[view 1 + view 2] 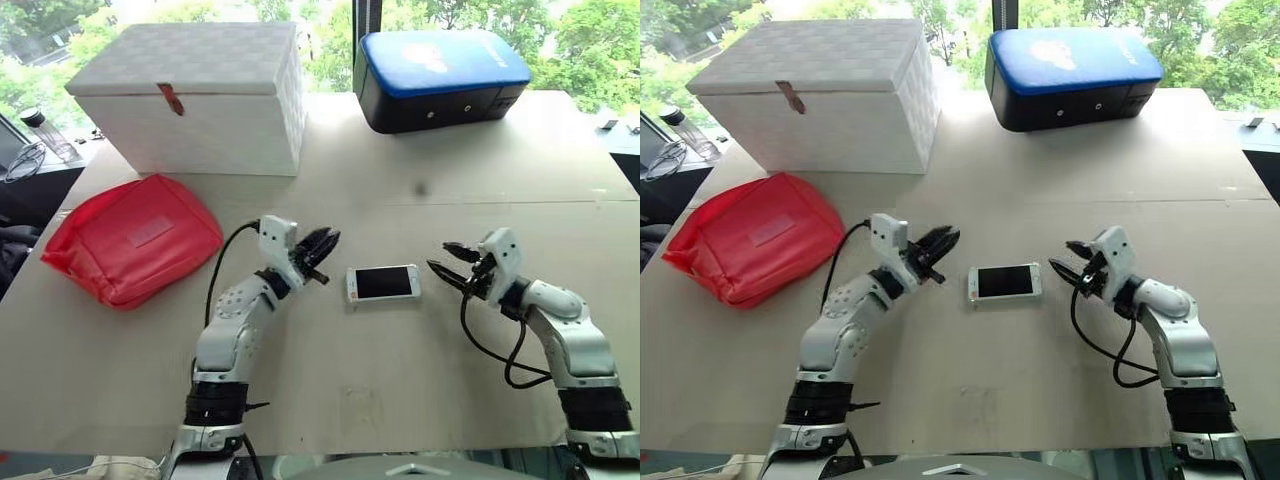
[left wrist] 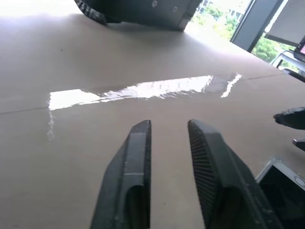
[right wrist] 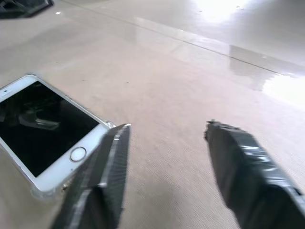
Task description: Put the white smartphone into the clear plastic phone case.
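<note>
— What are your end effectors doing?

— My left end effector (image 1: 318, 258) has its fingers a little apart and grips nothing. My right end effector (image 1: 447, 263) is spread wider, also empty, touching nothing.

— And the phone?

— The white smartphone (image 1: 383, 283) lies flat, screen up, on the desk (image 1: 400, 380) between them, close to both. A clear plastic phone case (image 3: 38, 192) rims its corner, so it sits inside the case.
</note>
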{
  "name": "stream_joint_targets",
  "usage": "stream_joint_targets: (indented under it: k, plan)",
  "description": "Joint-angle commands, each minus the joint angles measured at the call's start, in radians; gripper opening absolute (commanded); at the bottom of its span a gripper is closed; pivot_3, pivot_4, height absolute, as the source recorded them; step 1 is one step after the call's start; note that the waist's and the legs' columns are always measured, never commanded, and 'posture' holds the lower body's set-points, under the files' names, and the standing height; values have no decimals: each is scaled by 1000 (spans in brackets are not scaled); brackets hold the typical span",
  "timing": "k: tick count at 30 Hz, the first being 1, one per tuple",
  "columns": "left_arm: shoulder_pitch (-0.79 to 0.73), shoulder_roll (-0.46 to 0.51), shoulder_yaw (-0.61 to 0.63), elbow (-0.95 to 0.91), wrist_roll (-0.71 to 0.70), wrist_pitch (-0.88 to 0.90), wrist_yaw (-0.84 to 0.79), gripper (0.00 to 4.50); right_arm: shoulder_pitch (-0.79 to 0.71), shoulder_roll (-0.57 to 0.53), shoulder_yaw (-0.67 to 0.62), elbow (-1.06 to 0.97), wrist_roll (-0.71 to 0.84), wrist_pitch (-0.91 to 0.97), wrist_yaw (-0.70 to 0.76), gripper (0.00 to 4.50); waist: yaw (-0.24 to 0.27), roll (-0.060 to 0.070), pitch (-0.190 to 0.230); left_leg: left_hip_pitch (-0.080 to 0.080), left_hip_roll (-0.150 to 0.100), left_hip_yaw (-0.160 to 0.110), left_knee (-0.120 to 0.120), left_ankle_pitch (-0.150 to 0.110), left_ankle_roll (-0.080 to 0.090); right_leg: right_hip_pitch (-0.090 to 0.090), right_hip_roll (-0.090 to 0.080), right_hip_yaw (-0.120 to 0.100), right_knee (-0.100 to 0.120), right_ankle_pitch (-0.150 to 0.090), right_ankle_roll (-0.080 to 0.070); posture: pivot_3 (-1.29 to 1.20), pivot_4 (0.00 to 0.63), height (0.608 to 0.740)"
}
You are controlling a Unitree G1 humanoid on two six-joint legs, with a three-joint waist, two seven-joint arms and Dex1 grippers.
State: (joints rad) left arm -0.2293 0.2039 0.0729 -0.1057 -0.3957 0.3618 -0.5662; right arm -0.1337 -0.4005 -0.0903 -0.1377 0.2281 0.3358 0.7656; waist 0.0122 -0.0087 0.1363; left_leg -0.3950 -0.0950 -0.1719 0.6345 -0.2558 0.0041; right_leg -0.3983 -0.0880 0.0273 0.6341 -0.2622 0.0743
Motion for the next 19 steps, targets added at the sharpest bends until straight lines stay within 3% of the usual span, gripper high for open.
stream_joint_targets:
  k: [1,4,5,12,19]
  plan:
    - [6,41,36,-76,-49,28,-13,2710,49,-40,-48,-111,31,-42,-4,4306,1,0,2,0,0,0,0,0,0,0,0,0,0,0,0,0,150,740]
    - [33,92,68,-131,-102,79,-28,4206,138,-90,-89,-176,67,-46,17,4500,2,0,6,0,0,-1,0,0,0,0,0,-1,1,0,0,0,150,740]
    - [54,117,77,-161,-117,97,-39,4475,179,-109,-107,-201,83,-49,35,4500,2,0,7,0,0,-1,0,0,0,0,0,-1,1,0,0,0,150,740]
    - [335,292,150,-394,-200,148,-139,4475,446,-206,-267,-322,178,-78,115,4500,-1,0,11,1,1,1,-1,0,1,1,0,1,0,0,0,0,150,740]
    - [545,318,226,-452,-195,114,-128,4475,532,-224,-371,-330,203,-91,99,4500,6,-1,14,3,2,1,0,-3,6,3,0,-1,1,0,0,0,150,740]
